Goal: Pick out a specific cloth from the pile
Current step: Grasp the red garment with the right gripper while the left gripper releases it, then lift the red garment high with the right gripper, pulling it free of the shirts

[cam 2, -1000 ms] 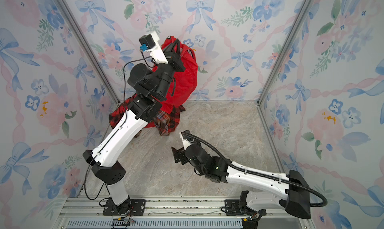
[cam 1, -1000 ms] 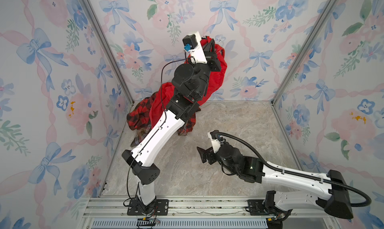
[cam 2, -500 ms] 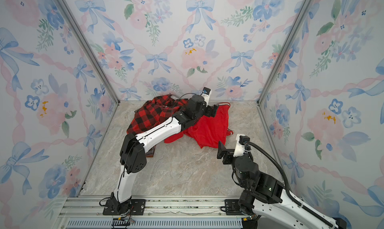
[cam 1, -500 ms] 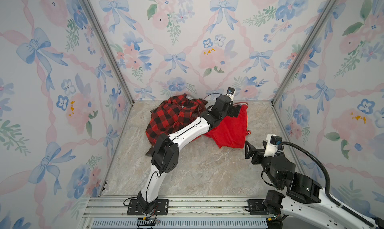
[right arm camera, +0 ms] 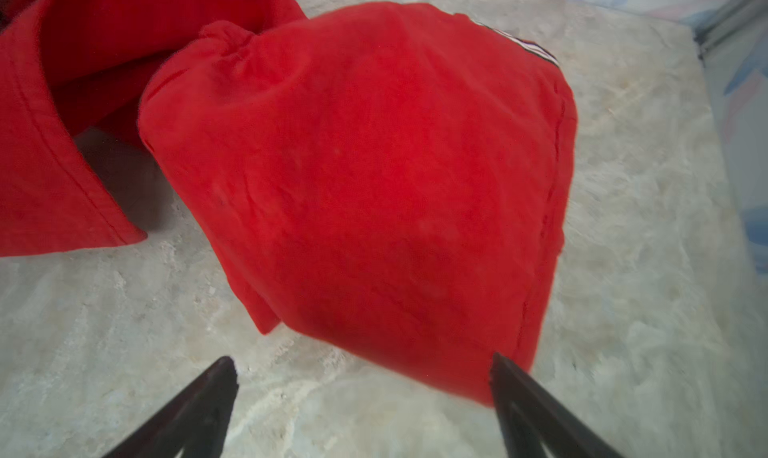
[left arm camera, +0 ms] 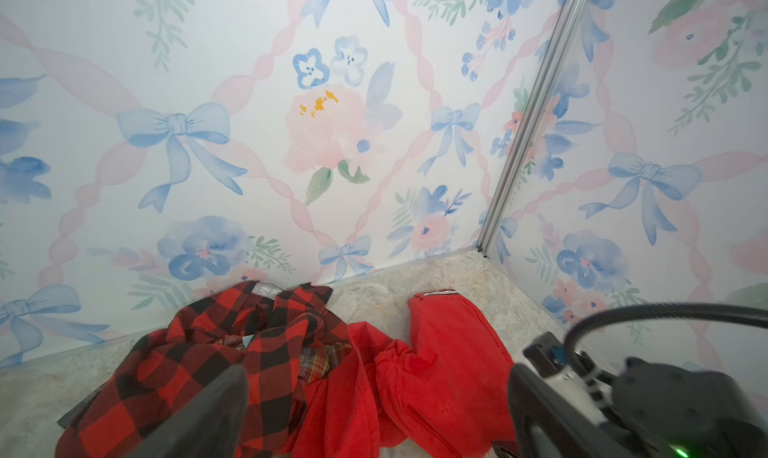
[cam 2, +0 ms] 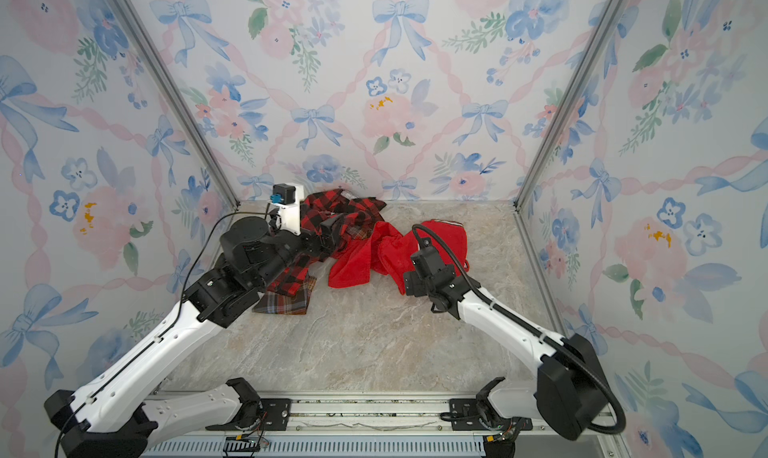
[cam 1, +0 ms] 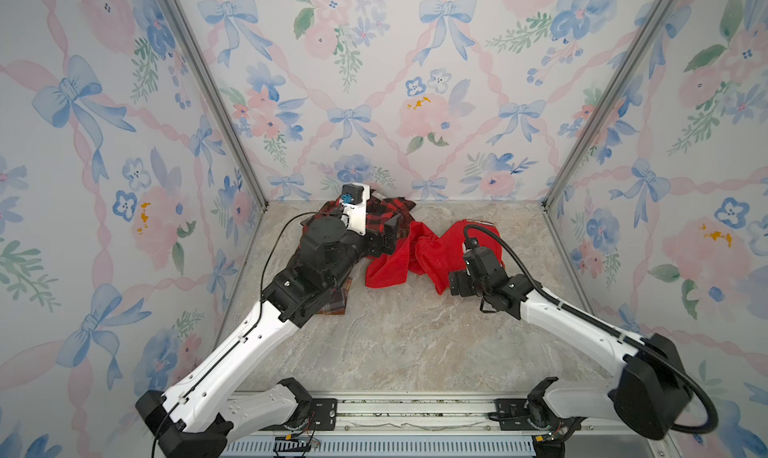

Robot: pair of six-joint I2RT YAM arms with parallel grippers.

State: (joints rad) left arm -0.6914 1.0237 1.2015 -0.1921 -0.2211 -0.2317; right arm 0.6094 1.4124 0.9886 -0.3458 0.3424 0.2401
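Hiding pile (cam 1: 392, 209) partly, left gripper (cam 1: 388, 238), jaws spread; right gripper (right arm camera: 361, 362), jaws spread, masking cloth (cam 1: 428, 252) edge.

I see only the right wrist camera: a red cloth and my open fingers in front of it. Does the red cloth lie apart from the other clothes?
Observer: No. In both top views the red cloth lies beside the pile, and its edge touches the checked shirt.
Operator: Where is the left gripper?
Observer: The left gripper hangs open at that touching edge and holds nothing.
Operator: What else is in the pile?
Observer: A brown plaid shirt sticks out under the left arm.
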